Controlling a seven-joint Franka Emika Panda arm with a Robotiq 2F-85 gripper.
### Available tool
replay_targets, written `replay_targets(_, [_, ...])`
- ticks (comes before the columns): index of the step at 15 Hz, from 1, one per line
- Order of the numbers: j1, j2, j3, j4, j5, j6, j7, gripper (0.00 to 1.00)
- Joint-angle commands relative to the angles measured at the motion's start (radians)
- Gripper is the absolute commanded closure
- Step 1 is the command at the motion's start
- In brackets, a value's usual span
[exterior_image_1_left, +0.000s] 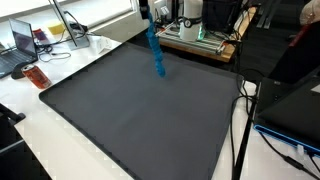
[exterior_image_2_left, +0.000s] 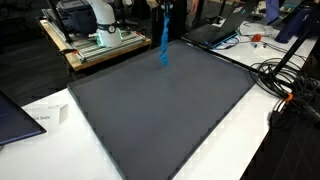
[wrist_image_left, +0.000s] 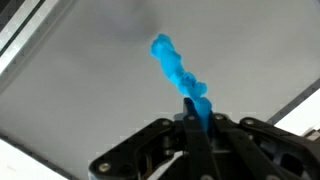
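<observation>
A long, twisted blue cloth-like thing hangs in both exterior views (exterior_image_1_left: 155, 50) (exterior_image_2_left: 165, 45), its lower end just above the far part of the dark grey mat (exterior_image_1_left: 130, 110) (exterior_image_2_left: 160, 110). My gripper (exterior_image_1_left: 146, 12) (exterior_image_2_left: 166, 6) is at the top edge of both exterior views, mostly cut off. In the wrist view my gripper (wrist_image_left: 197, 122) is shut on the upper end of the blue thing (wrist_image_left: 175, 72), which dangles away towards the mat below.
A laptop (exterior_image_1_left: 20, 45), papers and an orange item (exterior_image_1_left: 36, 77) lie on the white table beside the mat. A robot base on a wooden board (exterior_image_2_left: 95, 35) stands behind. Cables (exterior_image_2_left: 285, 75) and a dark laptop (exterior_image_2_left: 215, 32) lie at one side.
</observation>
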Motion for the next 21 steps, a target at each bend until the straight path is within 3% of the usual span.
replay_targets(1, [-0.02, -0.058, 0.03, 0.054, -0.026, -0.079, -0.003, 0.98])
replay_targets(8, [-0.04, -0.094, 0.049, 0.114, -0.048, -0.1, 0.006, 0.98])
replay_targets(9, [-0.041, -0.094, 0.051, 0.118, -0.047, -0.104, 0.003, 0.68])
replay_targets(12, [-0.045, -0.098, 0.06, 0.125, -0.062, -0.11, 0.011, 0.55])
replay_targets(18, [-0.047, -0.104, 0.097, 0.137, -0.142, -0.117, 0.067, 0.12])
replay_targets(20, [-0.038, -0.117, 0.092, 0.131, -0.115, -0.103, 0.047, 0.0])
replay_targets(21, [-0.031, -0.127, 0.076, 0.123, -0.059, -0.094, 0.01, 0.0])
